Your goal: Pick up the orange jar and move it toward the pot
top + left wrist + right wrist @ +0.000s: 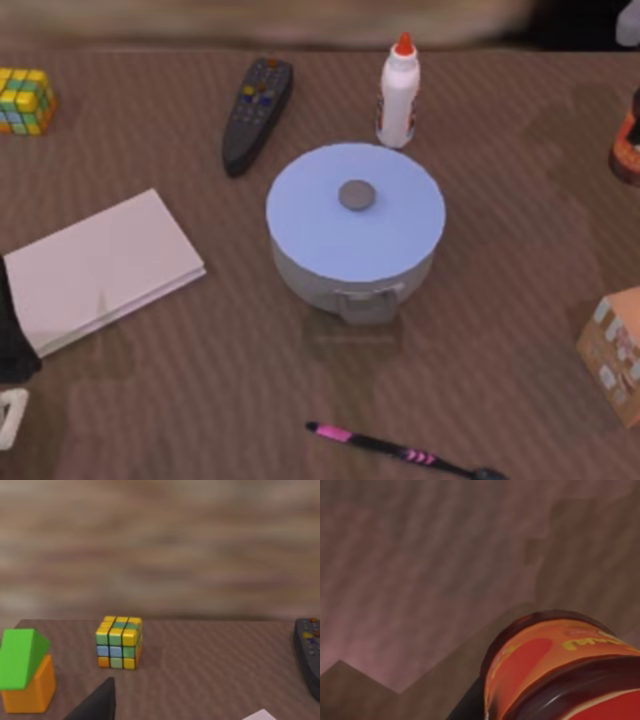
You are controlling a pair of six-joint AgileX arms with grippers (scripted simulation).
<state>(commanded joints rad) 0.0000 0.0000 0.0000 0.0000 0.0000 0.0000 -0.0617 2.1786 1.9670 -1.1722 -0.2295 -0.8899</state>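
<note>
orange jar at table's right edge

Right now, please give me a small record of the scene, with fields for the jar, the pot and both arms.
jar: orange jar at table's right edge, at lower right of right wrist view
pot: pot at centre, lid on
gap: jar far right of pot
right gripper: partly seen in top view
left gripper: parked at lower left
near pot: glue bottle, remote

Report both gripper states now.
Left gripper: parked at the table's left edge; cannot be told.
Right gripper: partly visible; orange jar at lower right of its wrist view.
</note>
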